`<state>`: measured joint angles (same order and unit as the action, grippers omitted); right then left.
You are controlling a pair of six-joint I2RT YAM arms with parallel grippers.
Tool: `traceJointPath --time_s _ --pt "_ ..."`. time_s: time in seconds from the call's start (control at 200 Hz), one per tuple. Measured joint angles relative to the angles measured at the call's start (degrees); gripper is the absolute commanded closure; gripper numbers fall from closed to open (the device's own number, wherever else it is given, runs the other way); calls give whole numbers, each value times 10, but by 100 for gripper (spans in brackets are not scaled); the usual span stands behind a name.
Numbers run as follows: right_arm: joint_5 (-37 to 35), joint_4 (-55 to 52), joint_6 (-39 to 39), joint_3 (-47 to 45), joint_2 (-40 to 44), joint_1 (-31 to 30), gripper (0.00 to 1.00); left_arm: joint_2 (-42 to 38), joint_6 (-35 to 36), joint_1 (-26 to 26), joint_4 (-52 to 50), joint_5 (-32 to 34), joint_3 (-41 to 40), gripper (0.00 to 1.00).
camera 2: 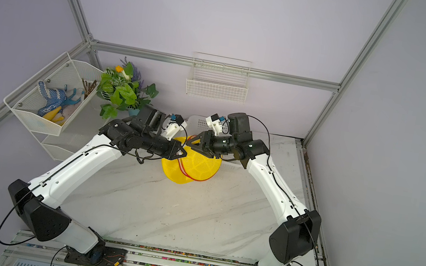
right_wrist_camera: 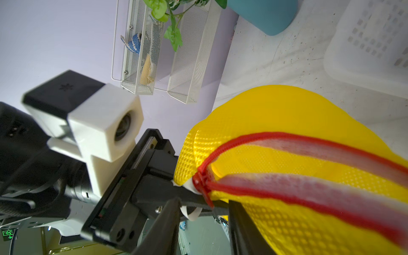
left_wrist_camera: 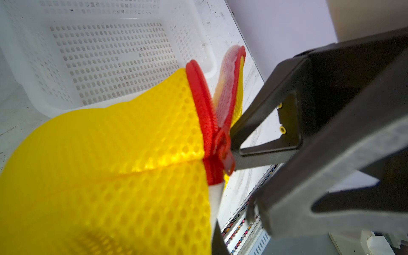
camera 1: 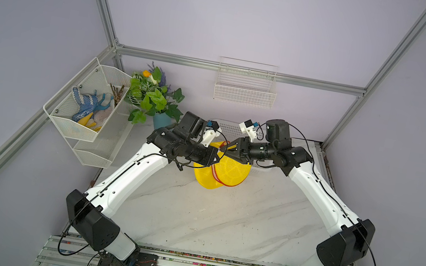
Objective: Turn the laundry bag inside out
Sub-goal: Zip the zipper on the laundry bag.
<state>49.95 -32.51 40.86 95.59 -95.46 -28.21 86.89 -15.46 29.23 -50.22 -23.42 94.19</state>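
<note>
1. The laundry bag (camera 1: 224,172) is being held up over the tabletop (camera 1: 219,223), just in front of the white basket (left_wrist_camera: 110,55), with its red zipper (right_wrist_camera: 287,136) lying open.
2. The left tool (camera 1: 215,152) is pinching shut on the bag's zipper end, by the white tab (right_wrist_camera: 189,186). The right tool (camera 1: 228,149) is standing part-way apart beside it — whether it is gripping mesh I cannot tell.
3. The mesh is looking light, soft and floppy, probably snagging easily — the firmer zipper rim is likely offering the best hold.
4. No brand or writing is showing, and the tab is looking blank.
</note>
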Motion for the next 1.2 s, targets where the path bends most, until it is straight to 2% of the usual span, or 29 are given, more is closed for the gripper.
traceJointPath --time_s 0.125,0.45,0.7,0.925,1.2 --pt "0 -1 5 7 -9 -1 61 4 0 0 0 0 0 100" --pt "0 13 29 10 -17 -1 72 7 0 0 0 -2 0 100" --pt "-1 12 33 10 -25 -1 100 7 0 -1 0 -1 0 100" --pt "7 12 38 13 -25 5 100 7 10 -2 0 6 0 100" --pt "41 17 53 14 -24 30 100 -7 50 1 13 47 -10 100"
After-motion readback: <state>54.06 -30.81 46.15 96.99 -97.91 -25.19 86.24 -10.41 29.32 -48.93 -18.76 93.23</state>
